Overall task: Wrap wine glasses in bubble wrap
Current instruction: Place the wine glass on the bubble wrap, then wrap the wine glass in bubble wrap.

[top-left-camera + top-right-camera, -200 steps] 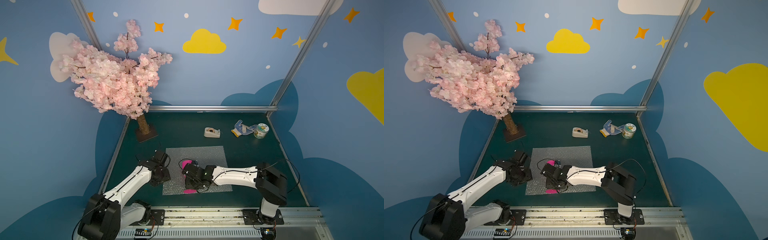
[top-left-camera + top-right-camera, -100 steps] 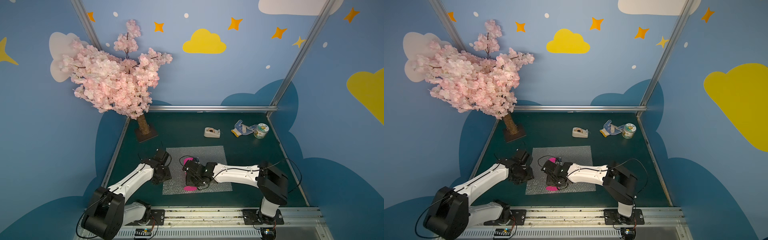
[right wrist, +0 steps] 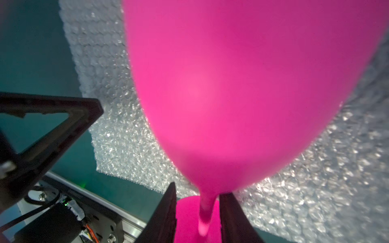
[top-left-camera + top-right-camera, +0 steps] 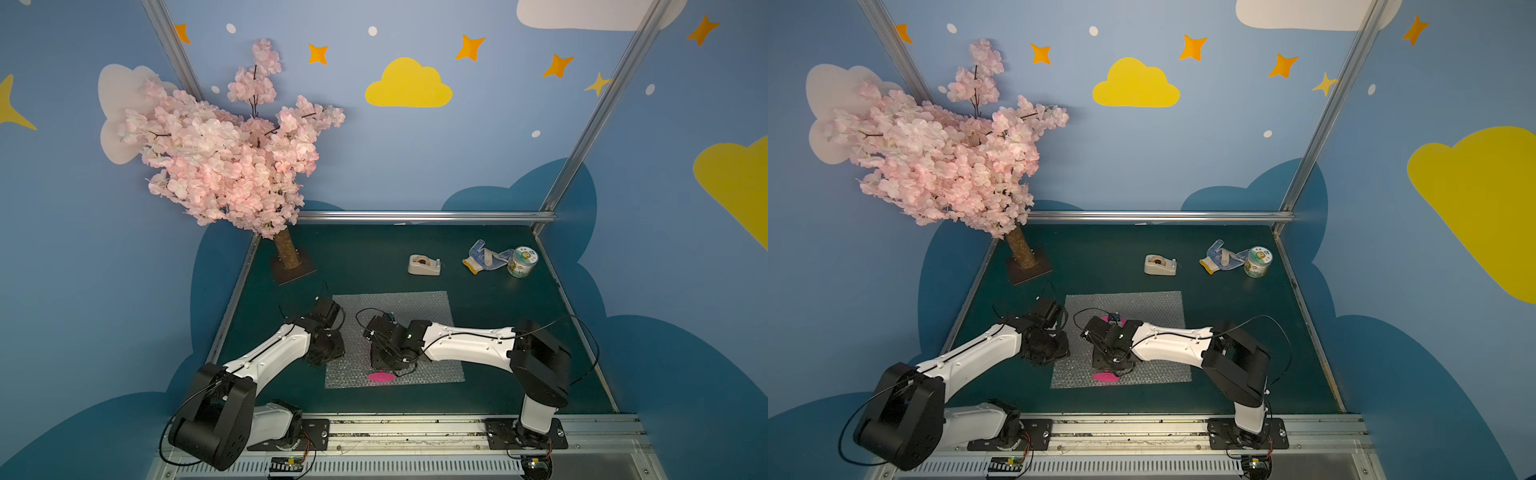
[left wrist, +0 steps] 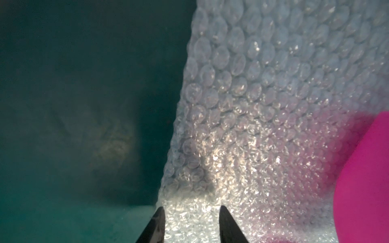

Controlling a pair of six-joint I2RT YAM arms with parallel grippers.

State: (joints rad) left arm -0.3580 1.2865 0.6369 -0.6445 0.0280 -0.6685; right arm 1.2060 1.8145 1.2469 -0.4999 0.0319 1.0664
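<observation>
Right tool [image 3: 199, 189] parted, hot-pink round-bowled goblet [image 3: 231, 84]

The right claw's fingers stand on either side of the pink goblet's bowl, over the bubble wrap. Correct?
No: the right claw straddles the stem of the pink goblet, not its bowl, over the bubble wrap. The right wrist view shows it.

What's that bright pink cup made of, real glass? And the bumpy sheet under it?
The pink goblet looks like plastic, not glass: fully opaque, matte, with a soft glow instead of sharp reflections. The sheet looks like thin clear plastic bubble wrap: rows of small air-filled domes that glint, tinted pink beside the goblet.
</observation>
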